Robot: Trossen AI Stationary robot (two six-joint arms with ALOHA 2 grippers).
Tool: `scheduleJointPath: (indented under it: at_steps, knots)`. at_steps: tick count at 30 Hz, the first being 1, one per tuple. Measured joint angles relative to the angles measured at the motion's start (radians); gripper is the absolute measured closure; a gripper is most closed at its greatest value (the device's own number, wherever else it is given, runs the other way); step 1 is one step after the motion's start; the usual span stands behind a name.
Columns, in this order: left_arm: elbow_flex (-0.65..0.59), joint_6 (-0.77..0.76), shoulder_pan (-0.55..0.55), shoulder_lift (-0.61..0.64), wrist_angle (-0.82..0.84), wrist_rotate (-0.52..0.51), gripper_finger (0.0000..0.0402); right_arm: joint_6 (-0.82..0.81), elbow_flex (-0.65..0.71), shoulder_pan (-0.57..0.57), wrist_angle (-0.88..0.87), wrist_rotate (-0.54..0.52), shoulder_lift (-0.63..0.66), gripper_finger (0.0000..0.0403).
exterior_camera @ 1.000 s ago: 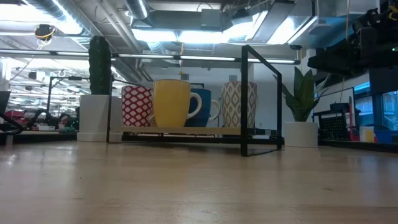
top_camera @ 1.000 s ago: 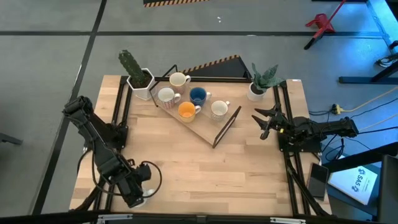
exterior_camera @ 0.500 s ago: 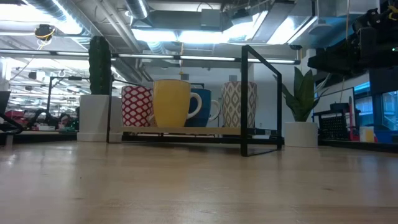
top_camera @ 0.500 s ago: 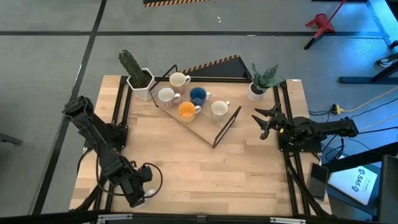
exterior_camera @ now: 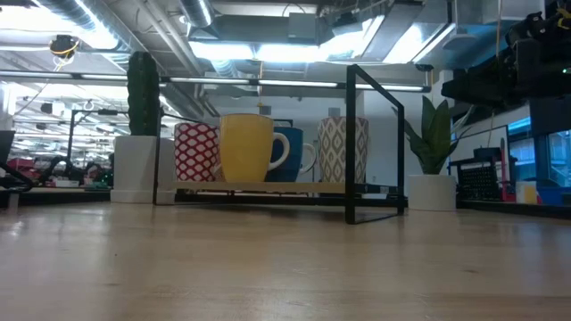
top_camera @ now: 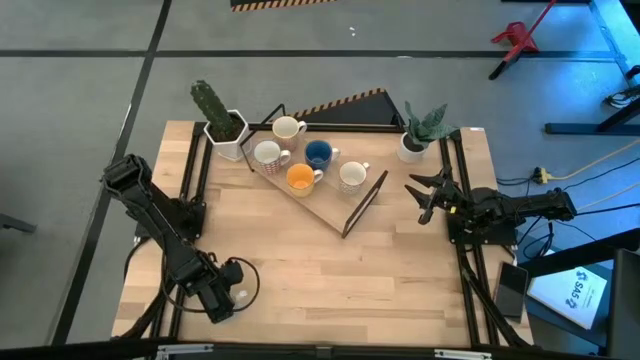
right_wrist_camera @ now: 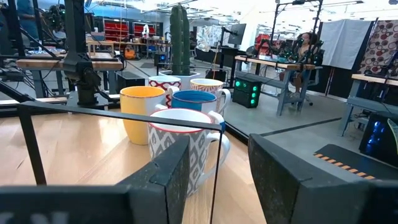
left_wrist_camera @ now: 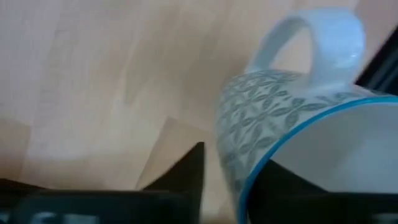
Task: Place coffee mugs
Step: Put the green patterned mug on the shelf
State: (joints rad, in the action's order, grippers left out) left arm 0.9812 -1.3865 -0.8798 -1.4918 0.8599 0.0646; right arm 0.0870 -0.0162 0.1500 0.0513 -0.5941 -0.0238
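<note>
Your left end effector (top_camera: 222,305) sits low at the near left corner of the tabletop (top_camera: 300,270). Its wrist view is filled by a white mug with a grey-green pattern and a blue rim (left_wrist_camera: 292,118), tilted with its handle toward the far side and pressed against the dark fingers (left_wrist_camera: 186,171). The fingers appear to be closing on the mug's wall, one inside the rim and one outside, though the grip is only partly visible.

Your right end effector (top_camera: 425,195) waits at the right edge of the tabletop, its fingers spread apart and holding nothing, pointing toward the tray.

The other five mugs stand upright on the wooden tray (top_camera: 320,205) with the black wire frame, at the far middle of the tabletop: a cream mug (top_camera: 286,127) farthest back, a red-patterned white mug (top_camera: 267,153), a dark blue mug (top_camera: 318,153), a yellow mug with an orange inside (top_camera: 299,178), and a grey-patterned white mug (top_camera: 351,176) nearest the right arm.

A cactus in a white pot (top_camera: 222,122) stands just left of the tray, and a leafy plant in a white pot (top_camera: 415,138) to its right.
</note>
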Motion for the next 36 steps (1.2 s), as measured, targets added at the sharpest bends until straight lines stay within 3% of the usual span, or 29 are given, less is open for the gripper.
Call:
scheduleJointPath:
  at_steps: [2,4,10,16,24,31,36]
  knots:
    - [-0.013,-0.001,0.009,0.0,-0.003,-0.002,0.0365,0.0,0.0,0.0,0.0,0.0,0.0,0.0253]
    - [-0.021,-0.01,0.023,0.001,-0.003,-0.002,0.0384,0.0,0.0,0.0,0.0,0.0,0.0,0.0253]
    - [-0.022,-0.045,0.075,0.001,-0.012,-0.054,0.0385,0.0,0.0,0.0,0.0,0.0,0.0,0.0253]
    - [0.004,-0.01,0.202,-0.002,-0.002,-0.085,0.0385,0.0,0.0,0.0,0.0,0.0,0.0,0.0253]
    - [0.137,0.408,0.497,-0.002,-0.015,-0.16,0.0385,0.0,0.0,0.0,0.0,0.0,0.0,0.0253]
    - [0.224,0.755,0.752,-0.009,-0.015,-0.13,0.0385,0.0,0.0,0.0,0.0,0.0,0.0,0.0253]
    - [0.322,0.968,0.854,-0.066,-0.015,-0.124,0.0385,0.0,0.0,0.0,0.0,0.0,0.0,0.0253]
